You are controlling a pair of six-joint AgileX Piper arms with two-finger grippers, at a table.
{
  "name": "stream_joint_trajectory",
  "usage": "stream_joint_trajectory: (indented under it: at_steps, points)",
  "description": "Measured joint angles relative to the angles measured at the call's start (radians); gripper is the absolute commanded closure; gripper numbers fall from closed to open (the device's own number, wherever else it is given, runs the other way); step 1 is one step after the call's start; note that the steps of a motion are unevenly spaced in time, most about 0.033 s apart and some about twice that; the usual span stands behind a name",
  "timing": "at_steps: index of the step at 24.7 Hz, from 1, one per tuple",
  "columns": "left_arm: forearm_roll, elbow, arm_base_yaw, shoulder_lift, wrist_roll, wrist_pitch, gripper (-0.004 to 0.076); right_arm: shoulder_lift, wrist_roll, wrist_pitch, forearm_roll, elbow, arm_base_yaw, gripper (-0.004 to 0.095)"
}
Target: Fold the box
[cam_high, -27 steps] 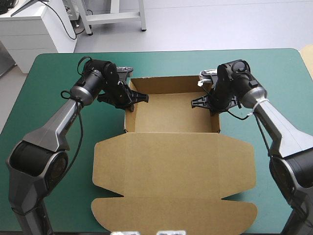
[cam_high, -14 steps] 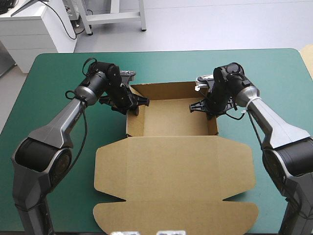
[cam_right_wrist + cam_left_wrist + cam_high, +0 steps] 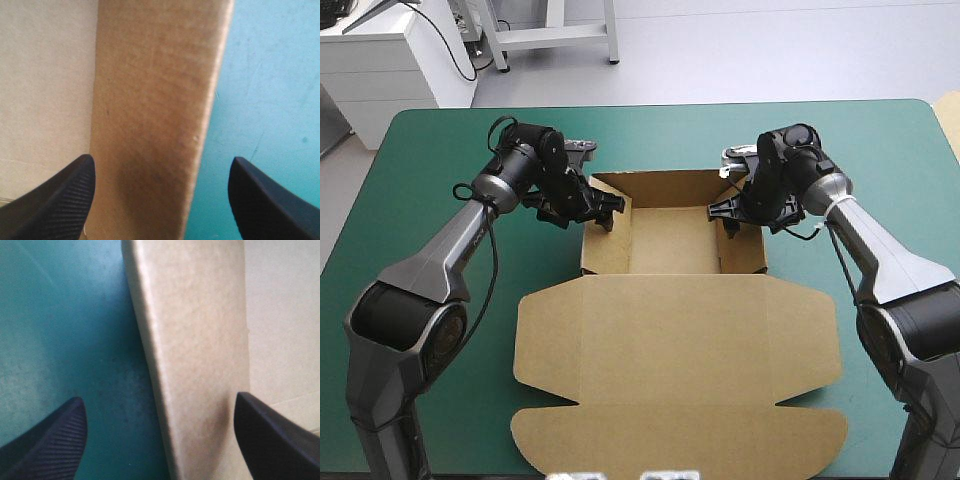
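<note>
The brown box (image 3: 670,245) lies mid-table as an open tray, its wide lid (image 3: 680,360) flat toward the near edge. My left gripper (image 3: 605,212) is open and straddles the tray's left wall (image 3: 195,330), one black finger (image 3: 55,440) over the teal-green cover, the other inside the tray. My right gripper (image 3: 722,215) is open astride the right wall (image 3: 155,100) in the same way, one finger (image 3: 265,200) outside it. Neither pair of fingers presses the board.
Teal-green cover (image 3: 440,300) shows on both sides of the box and beyond its back wall (image 3: 665,185). The lid's rounded front flap (image 3: 680,440) reaches close to the near table edge.
Both grippers were shut at the side walls earlier and now stand open, the board let go. The side walls have folded inward and look thicker, and the tray's inside is narrower.
</note>
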Motion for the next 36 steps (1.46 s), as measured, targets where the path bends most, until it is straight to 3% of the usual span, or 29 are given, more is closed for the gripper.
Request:
stream_joint_trajectory:
  at_steps: [3,7,13,19,26,36]
  points:
    - [0.000,-0.016,0.000,-0.010,0.000,0.000,0.0361,-0.019,0.002,0.008,-0.004,-0.032,0.000,0.0211]
    - [0.013,-0.017,0.000,-0.056,0.010,0.003,0.0716,-0.080,0.006,0.019,-0.010,-0.036,0.000,0.0210]
    - [-0.010,0.003,0.000,-0.207,0.061,0.005,0.0731,-0.182,0.029,0.027,-0.004,-0.035,0.000,0.0210]
    - [0.026,0.148,0.000,-0.469,0.087,0.012,0.0731,-0.193,0.035,0.030,-0.008,-0.034,-0.002,0.0210]
    - [0.045,0.481,0.000,-0.902,0.094,0.015,0.0731,-0.056,0.028,0.029,-0.011,-0.034,-0.002,0.0210]
    - [0.088,0.883,0.000,-1.212,0.094,-0.049,0.0731,0.014,0.020,0.023,-0.011,-0.034,-0.002,0.0240]
